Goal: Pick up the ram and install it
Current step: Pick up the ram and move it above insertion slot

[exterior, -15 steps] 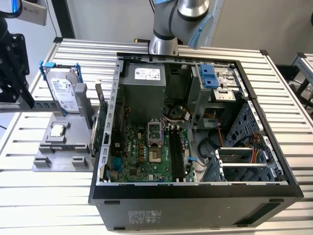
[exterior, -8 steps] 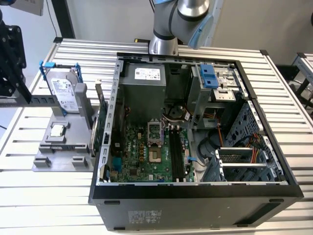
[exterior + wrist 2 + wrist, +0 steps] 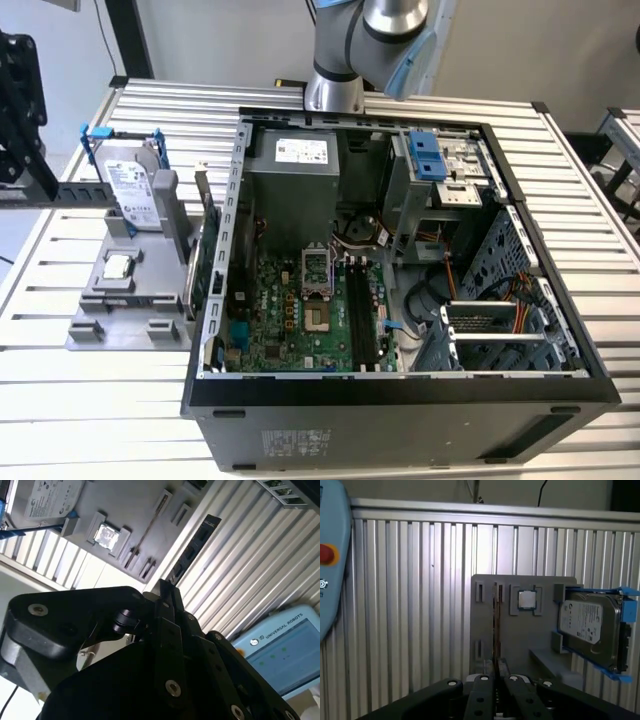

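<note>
Firmly clenched, the gripper (image 3: 497, 676) grasps the ram (image 3: 192, 550) by one end, jaws pressed flat against it in both wrist views. The ram juts straight out from the fingertips, in the air above the ribbed aluminium table (image 3: 420, 605) and the grey holder tray (image 3: 520, 640) — one long, thin, narrow stick. It looks dark, with a row of small rectangular chips, in the second wrist view, and is a mere sliver edge-on in the first wrist view. On the tray sit one hard drive (image 3: 590, 625) in blue clips and one silver processor (image 3: 526, 599). In the exterior view one green expansion card (image 3: 205, 250) stands between the tray and the one open computer case (image 3: 400, 400) — the arm (image 3: 365, 40) stands behind that case.
</note>
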`<state>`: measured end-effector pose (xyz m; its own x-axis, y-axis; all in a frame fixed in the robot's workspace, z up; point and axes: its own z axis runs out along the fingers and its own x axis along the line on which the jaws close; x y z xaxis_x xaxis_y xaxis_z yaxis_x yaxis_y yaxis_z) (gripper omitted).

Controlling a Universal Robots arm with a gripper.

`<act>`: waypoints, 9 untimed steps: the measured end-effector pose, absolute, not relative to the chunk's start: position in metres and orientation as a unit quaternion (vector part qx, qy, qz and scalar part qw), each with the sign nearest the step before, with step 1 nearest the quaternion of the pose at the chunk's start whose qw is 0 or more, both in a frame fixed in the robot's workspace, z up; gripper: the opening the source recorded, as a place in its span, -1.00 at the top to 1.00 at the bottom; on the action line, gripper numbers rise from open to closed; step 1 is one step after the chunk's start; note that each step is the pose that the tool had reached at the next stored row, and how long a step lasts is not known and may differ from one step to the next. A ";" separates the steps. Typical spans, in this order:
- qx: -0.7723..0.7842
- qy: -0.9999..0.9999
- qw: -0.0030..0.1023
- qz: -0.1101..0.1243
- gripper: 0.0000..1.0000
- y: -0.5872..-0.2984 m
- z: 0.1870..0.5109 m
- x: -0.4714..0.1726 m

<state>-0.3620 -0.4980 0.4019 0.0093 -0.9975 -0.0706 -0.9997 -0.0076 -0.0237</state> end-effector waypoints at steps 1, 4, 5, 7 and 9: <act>-0.710 0.704 0.033 0.017 1.00 -0.498 0.404 -0.362; -0.710 0.704 0.033 0.017 1.00 -0.498 0.409 -0.362; -0.710 0.704 0.033 0.017 1.00 -0.498 0.411 -0.362; -0.710 0.704 0.033 0.017 1.00 -0.498 0.413 -0.362; -0.710 0.704 0.034 0.017 1.00 -0.498 0.413 -0.362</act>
